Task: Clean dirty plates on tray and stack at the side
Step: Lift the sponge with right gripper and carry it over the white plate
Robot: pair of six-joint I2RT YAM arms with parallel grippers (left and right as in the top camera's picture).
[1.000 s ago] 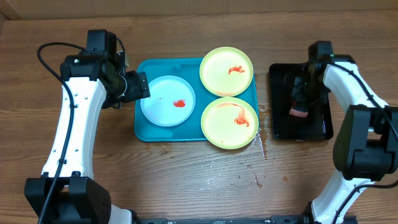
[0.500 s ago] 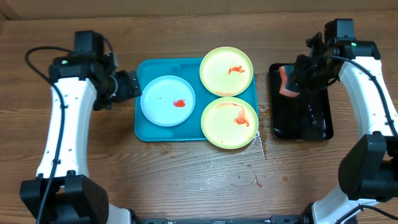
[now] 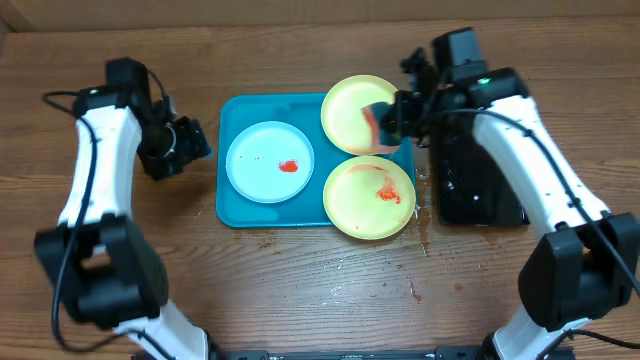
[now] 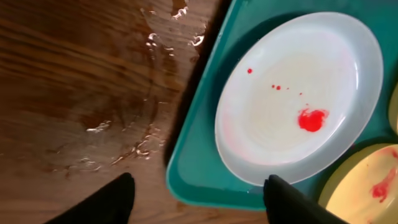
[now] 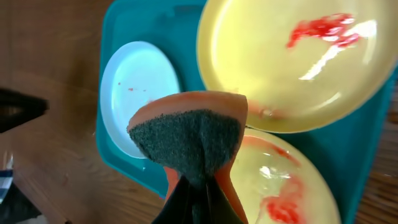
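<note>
A wooden table (image 3: pixel 300 290) of brown, grained boards was seen from above, with a paler strip (image 3: pixel 300 10) along its far edge, possibly a wall or board, though the view was too narrow to tell. Wet patches (image 4: pixel 140 149) were seen glinting on the wood just left of the turquoise tray (image 3: pixel 235 208), and more droplets (image 3: pixel 421 238) were scattered off its right front corner.

The three plates were all found on the tray. The pale blue-white plate (image 3: pixel 269 161), marked with a red blot, lay at the left. The upper yellow plate (image 3: pixel 345 105) and the lower yellow plate (image 3: pixel 369 196) lay at the right, both smeared red.

The left gripper (image 4: pixel 202 205) was held beside the tray's left rim, its fingers parted and nothing held. The right gripper (image 5: pixel 198 199) was clamped on an orange sponge (image 5: pixel 186 134) with a dark scouring face, positioned over the upper yellow plate. A black tray (image 3: pixel 480 195) sat just right of the turquoise one.
</note>
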